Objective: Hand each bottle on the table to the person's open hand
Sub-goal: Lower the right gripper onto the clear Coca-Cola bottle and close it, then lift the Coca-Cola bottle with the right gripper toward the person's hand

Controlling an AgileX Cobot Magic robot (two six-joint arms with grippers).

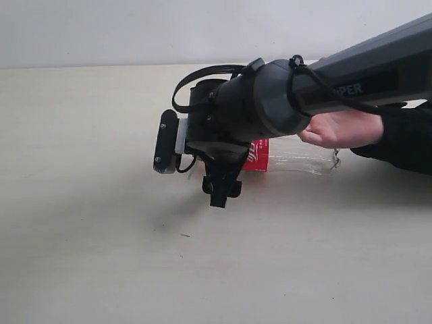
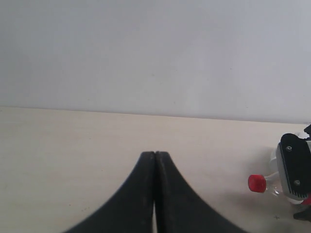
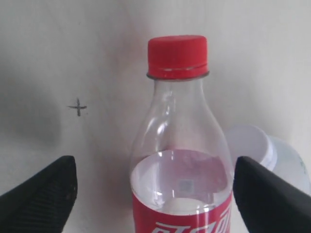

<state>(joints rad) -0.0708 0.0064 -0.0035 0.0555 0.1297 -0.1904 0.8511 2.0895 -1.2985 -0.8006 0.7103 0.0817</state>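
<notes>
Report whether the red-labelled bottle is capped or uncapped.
Capped: the red cap sits on the neck of the red-labelled bottle in the right wrist view.

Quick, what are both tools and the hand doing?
Left tool: closed, empty.
Right tool: open around the red-capped bottle.
Person's hand: by that bottle, grip unclear.
</notes>
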